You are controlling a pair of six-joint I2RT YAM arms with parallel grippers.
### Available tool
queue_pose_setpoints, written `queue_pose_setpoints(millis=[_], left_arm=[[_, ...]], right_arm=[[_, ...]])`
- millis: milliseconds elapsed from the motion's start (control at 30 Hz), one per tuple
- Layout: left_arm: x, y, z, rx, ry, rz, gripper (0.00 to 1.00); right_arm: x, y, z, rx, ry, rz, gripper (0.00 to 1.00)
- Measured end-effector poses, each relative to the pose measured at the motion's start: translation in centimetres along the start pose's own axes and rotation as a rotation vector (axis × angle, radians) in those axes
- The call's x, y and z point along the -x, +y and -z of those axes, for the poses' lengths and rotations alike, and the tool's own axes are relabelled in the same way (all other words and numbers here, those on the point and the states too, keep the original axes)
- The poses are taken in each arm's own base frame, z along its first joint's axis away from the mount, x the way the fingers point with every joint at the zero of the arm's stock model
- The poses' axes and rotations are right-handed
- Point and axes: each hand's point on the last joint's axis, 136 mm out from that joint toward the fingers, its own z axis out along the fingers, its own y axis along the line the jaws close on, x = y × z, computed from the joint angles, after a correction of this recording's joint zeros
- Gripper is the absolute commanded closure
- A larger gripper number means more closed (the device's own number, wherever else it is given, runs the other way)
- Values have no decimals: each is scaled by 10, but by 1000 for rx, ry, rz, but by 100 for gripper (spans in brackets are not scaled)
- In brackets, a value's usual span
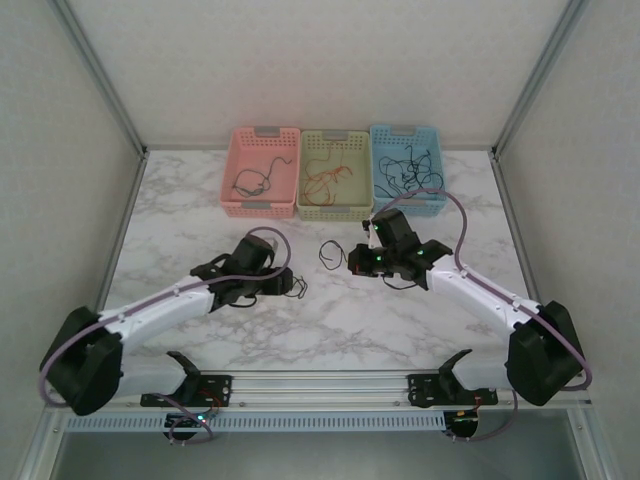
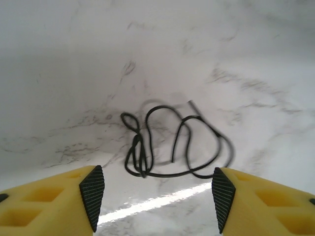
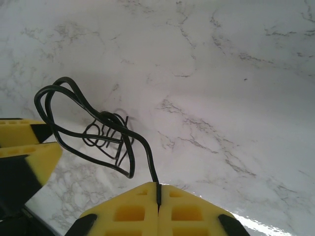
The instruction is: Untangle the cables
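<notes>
My left gripper [image 2: 157, 197] stands open just above the marble table, its yellow fingers [image 2: 59, 199] wide apart. A tangled black cable [image 2: 172, 142] lies loose on the table ahead of them. In the top view this cable [image 1: 298, 287] sits at the tip of the left gripper [image 1: 288, 282]. My right gripper [image 3: 158, 194] is shut on the end of a second black cable [image 3: 78, 105], which loops up and to the left above the table. From above, that loop [image 1: 326, 255] hangs left of the right gripper [image 1: 356, 262].
Three baskets stand at the back: pink [image 1: 232, 170] with a dark cable, green [image 1: 303, 175] with red-orange cables, blue [image 1: 438, 165] with black cables. The left gripper's yellow fingers [image 3: 29, 152] show at the left edge of the right wrist view.
</notes>
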Motion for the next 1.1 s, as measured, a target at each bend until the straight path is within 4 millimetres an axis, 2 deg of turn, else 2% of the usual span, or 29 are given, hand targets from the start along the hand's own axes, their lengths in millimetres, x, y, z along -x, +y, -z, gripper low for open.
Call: queue_pose_setpoints(millis=[167, 300, 467, 633, 700, 800, 1100], left_arm=[[37, -34, 49, -146, -137, -13, 42], [51, -60, 77, -276, -185, -45, 48], [53, -83, 88, -395, -177, -78, 51], [56, -102, 99, -497, -181, -107, 55], [58, -109, 104, -535, -187, -119, 59], [61, -116, 110, -566, -197, -138, 69], [64, -129, 124, -627, -209, -203, 71]], right_arm=[[3, 17, 14, 78, -19, -26, 100], [7, 35, 30, 154, -42, -40, 100], [12, 54, 45, 237, -55, -51, 100], [8, 64, 51, 289, -29, -56, 100], [7, 69, 52, 309, -16, -56, 100], [5, 74, 55, 339, 2, -58, 100], [3, 96, 71, 449, 35, -79, 100]])
